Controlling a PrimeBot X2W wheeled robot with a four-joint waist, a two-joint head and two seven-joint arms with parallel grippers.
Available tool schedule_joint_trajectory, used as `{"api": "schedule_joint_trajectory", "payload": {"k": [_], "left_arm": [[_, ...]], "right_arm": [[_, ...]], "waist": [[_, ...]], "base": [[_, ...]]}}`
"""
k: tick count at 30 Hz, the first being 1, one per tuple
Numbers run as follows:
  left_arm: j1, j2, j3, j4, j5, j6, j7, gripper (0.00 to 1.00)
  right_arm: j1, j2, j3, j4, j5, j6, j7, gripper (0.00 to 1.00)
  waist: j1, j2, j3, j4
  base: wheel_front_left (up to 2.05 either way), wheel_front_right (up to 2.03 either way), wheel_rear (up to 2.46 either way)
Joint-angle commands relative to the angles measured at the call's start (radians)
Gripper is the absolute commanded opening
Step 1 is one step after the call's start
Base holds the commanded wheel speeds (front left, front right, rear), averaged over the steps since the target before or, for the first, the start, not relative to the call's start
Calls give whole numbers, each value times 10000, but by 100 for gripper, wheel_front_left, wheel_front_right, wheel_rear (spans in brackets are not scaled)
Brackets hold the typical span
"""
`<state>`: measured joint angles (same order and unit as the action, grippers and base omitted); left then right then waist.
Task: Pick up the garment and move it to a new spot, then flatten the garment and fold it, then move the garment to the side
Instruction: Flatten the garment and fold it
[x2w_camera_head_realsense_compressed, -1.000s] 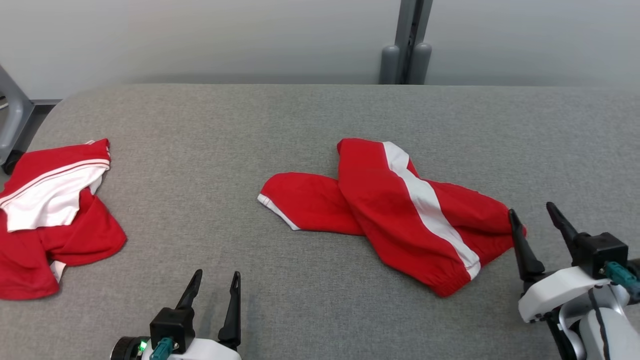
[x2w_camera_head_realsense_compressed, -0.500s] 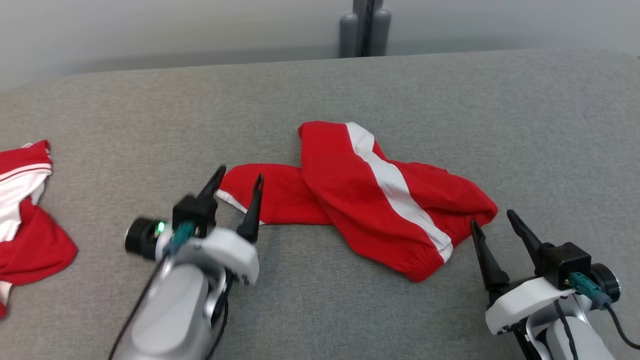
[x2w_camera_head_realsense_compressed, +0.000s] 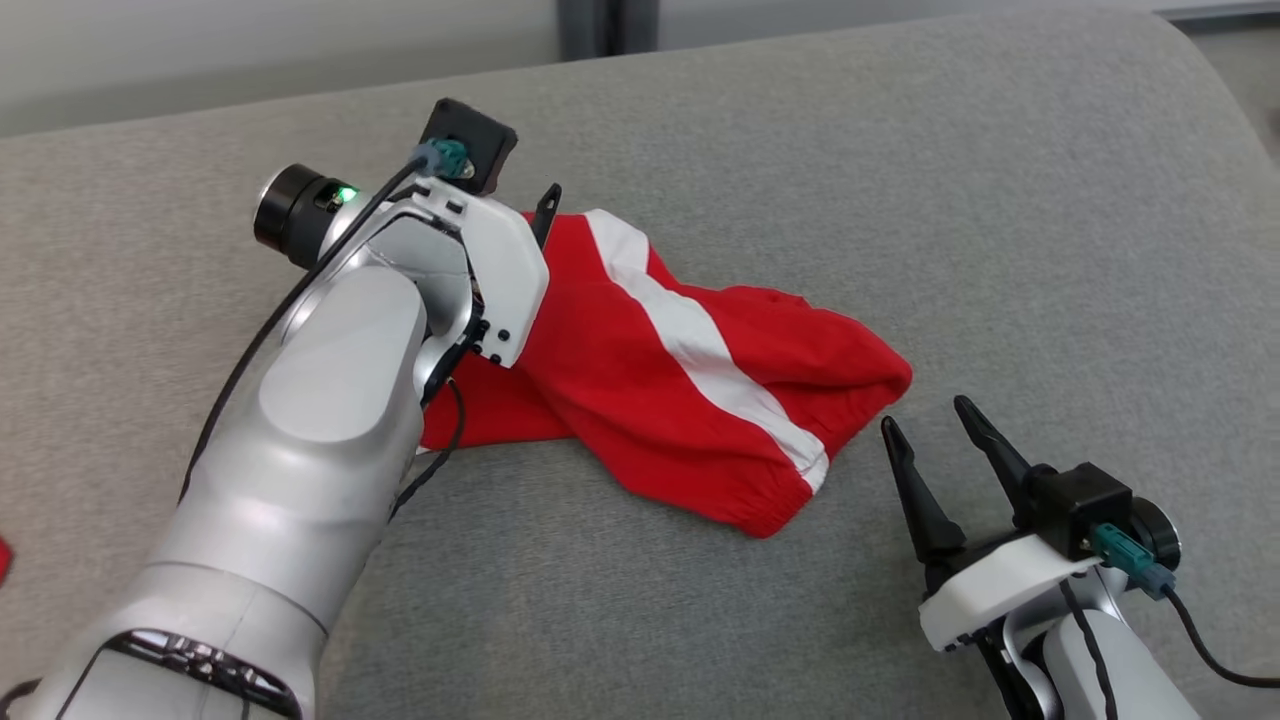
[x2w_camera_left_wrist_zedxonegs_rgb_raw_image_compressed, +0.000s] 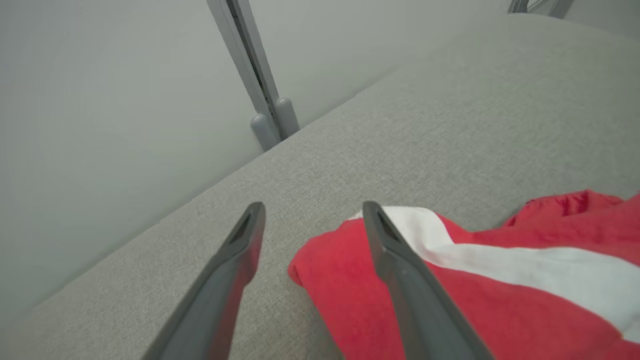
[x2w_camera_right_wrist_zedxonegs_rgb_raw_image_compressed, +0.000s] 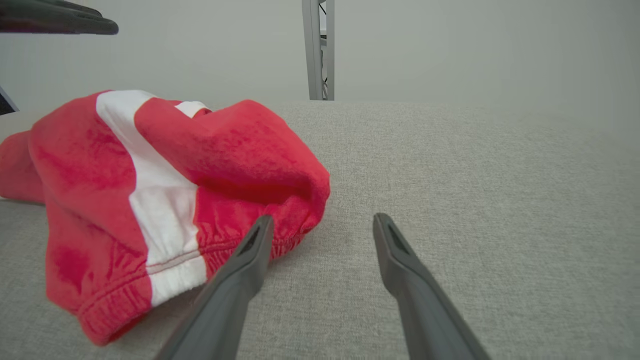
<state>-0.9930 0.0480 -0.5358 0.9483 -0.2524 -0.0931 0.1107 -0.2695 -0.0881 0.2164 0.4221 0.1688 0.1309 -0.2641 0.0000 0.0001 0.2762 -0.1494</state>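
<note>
The garment (x2w_camera_head_realsense_compressed: 700, 390) is a red piece with a white stripe, lying crumpled in the middle of the grey padded table (x2w_camera_head_realsense_compressed: 900, 200). My left arm reaches across its left part. The left gripper (x2w_camera_left_wrist_zedxonegs_rgb_raw_image_compressed: 312, 210) is open and straddles the far corner of the garment (x2w_camera_left_wrist_zedxonegs_rgb_raw_image_compressed: 450, 290), one finger over the red cloth and the other over bare table. My right gripper (x2w_camera_head_realsense_compressed: 925, 415) is open beside the elastic end at the garment's right. In the right wrist view its left finger overlaps the hem of the garment (x2w_camera_right_wrist_zedxonegs_rgb_raw_image_compressed: 100, 200), with nothing between the fingers of this gripper (x2w_camera_right_wrist_zedxonegs_rgb_raw_image_compressed: 324, 219).
A grey post (x2w_camera_head_realsense_compressed: 600, 25) stands behind the table's far edge. The table's rounded corner (x2w_camera_head_realsense_compressed: 1200, 60) is at the upper right. A sliver of other red cloth (x2w_camera_head_realsense_compressed: 3, 560) shows at the left edge. Bare grey surface lies to the right of the garment.
The head camera has swung to the right, shifting the whole picture. My left arm has reached forward from the near edge to the garment's far corner. Both grippers have stayed open.
</note>
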Motion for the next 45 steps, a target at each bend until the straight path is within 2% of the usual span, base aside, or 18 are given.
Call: {"api": "schedule_joint_trajectory", "payload": {"k": [1,4,8,17,18,19,20,21,27,36,40,45], "left_arm": [[-268,48,-183,212,-176,-99,319,100],[-729,48,-640,718,-291,-240,1108,100],[-1030,55,-968,1262,-330,-320,1616,100],[-1263,239,-1428,2462,-514,-363,2116,100],[-1211,239,-1435,2523,-592,-366,2084,86],[-1155,235,-1406,2561,-685,-366,2022,58],[-1090,222,-1400,2561,-783,-366,1917,8],[-1059,209,-1336,2523,-885,-362,1708,0],[-858,107,-1147,2445,-1220,-183,326,0],[158,43,-946,1824,-2197,78,-1541,0],[918,42,-923,1385,-2741,316,-2129,0],[2126,44,-729,1091,-3259,814,-2729,0]], "right_arm": [[-176,28,61,-82,62,-3,-4,100],[-295,57,95,-130,91,-3,-4,100],[-334,98,119,-179,110,-3,-4,100],[-433,185,34,-272,152,-3,-4,100],[-450,190,4,-268,157,-3,-4,100],[-469,189,-29,-267,161,-3,-4,100],[-498,196,-36,-275,163,-3,-4,100],[-508,196,-76,-287,161,-3,-4,100],[-351,153,-337,-312,56,-3,-4,100],[239,-4,-469,-41,162,-3,-4,100],[571,11,-493,61,254,-3,-4,100],[1030,71,-402,177,369,-3,-4,100]], "waist": [[0,-1,277,-333],[0,-1,502,-599],[0,-1,679,-803],[0,-1,976,-982],[0,-1,990,-954],[0,-1,1013,-912],[0,-1,1028,-879],[0,-1,1025,-817],[0,-1,724,-264],[0,-1,-636,1050],[0,-1,-1269,1553],[0,-1,-1918,1984]], "base": [[0,0,0],[0,0,0],[0,0,0],[0,0,0],[0,0,0],[0,0,0],[0,0,0],[0,0,0],[0,0,0],[0,0,0],[0,0,0],[0,0,0]]}}
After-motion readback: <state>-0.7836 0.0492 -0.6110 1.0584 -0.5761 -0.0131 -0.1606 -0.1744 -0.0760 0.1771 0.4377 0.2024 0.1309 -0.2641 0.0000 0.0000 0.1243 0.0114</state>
